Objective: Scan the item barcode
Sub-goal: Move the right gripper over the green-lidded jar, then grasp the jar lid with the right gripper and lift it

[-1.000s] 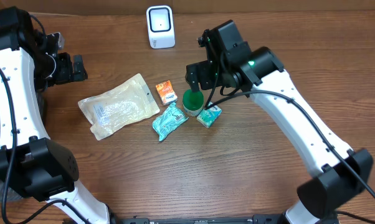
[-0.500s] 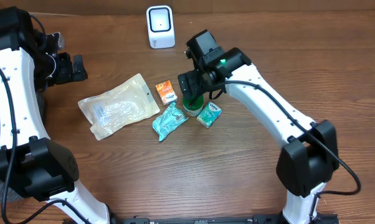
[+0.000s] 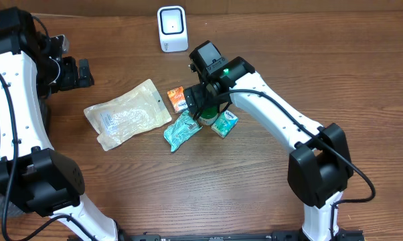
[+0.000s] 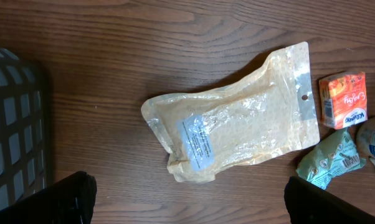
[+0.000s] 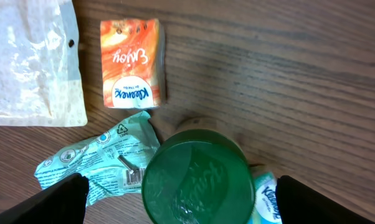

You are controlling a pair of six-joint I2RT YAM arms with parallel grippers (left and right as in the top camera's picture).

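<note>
The right gripper [image 5: 182,190] is hovering directly above the green-lidded jar [image 5: 195,175], jaws spread wide and grasping nothing. The jar is standing upright on the worktop [image 3: 188,187], hemmed in by an orange tissue pack [image 5: 131,62], a crumpled teal packet [image 5: 97,167] and a 2nd tissue pack [image 5: 268,200]. A clean pickup is likely calling for a straight descent, with the lid centred between the fingers and the close made on the jar's sides, clear of its neighbours. The jar's label then needs turning toward the white scanner [image 3: 173,28] at the far edge; no barcode on the jar is showing yet. The right arm is reaching in from the near right, wrist pointing down. The left gripper [image 3: 77,72] is hanging released at the far left, looking down on a clear pouch [image 4: 237,134].
</note>
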